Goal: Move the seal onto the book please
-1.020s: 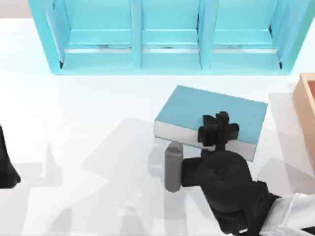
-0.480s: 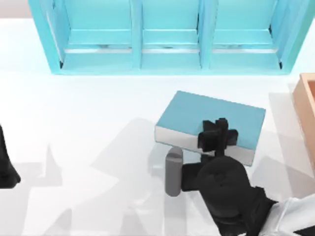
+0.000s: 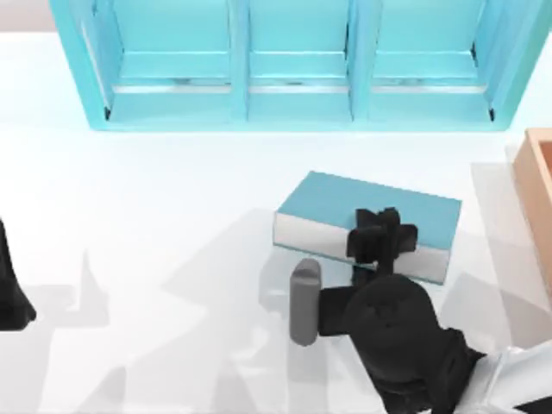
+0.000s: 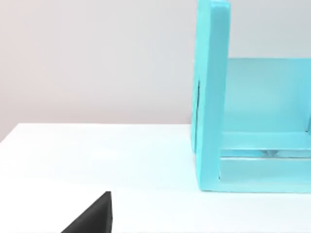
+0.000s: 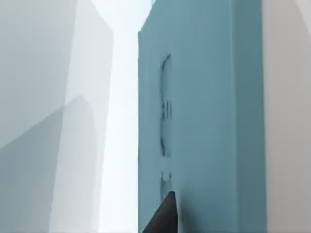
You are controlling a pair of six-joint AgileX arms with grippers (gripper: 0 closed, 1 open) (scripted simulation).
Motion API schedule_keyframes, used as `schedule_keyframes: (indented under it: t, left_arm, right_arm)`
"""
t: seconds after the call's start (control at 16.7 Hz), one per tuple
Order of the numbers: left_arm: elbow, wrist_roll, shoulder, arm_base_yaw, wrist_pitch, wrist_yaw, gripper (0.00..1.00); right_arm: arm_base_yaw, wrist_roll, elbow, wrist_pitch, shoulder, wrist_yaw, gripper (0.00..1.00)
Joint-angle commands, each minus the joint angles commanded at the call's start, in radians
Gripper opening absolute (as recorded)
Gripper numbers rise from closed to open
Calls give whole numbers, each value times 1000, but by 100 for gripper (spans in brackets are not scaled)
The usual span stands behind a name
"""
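Currently, the right gripper sits over the near edge of the book, close to the top view's right-hand side. From above, the dark wrist housing covers the fingers, so whether they are parted or closed, and whether they carry anything, cannot be told. The seal cannot be made out; if it is in play, it is presumably hidden beneath the gripper.

Change over the last second: the book's cover appears shallower from above and its far edge has drawn nearer, while the gripper has shifted slightly toward the near side of the table. In the right wrist view, the teal cover lies directly ahead, with a dark fingertip at the frame edge.

Judgement: the right gripper is still handling the book itself, and the seal has not yet been placed on the cover.

The left gripper is parked at the table's left edge. The turquoise shelf stands at the back and a wooden box at the right.
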Motion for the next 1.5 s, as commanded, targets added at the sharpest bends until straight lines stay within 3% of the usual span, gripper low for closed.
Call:
schedule_keyframes:
  t: [0.24, 0.3, 0.96, 1.5]
  left_arm:
    - [0, 0, 0, 0, 0, 0, 100]
    - [0, 0, 0, 0, 0, 0, 100]
    - [0, 0, 0, 0, 0, 0, 100]
    - [0, 0, 0, 0, 0, 0, 100]
  right_arm:
    - [0, 0, 0, 0, 0, 0, 98]
    - [0, 0, 0, 0, 0, 0, 100]
    - [21, 34, 0, -35, -7, 15, 100]
    - [341, 479, 14, -556, -126, 227, 100]
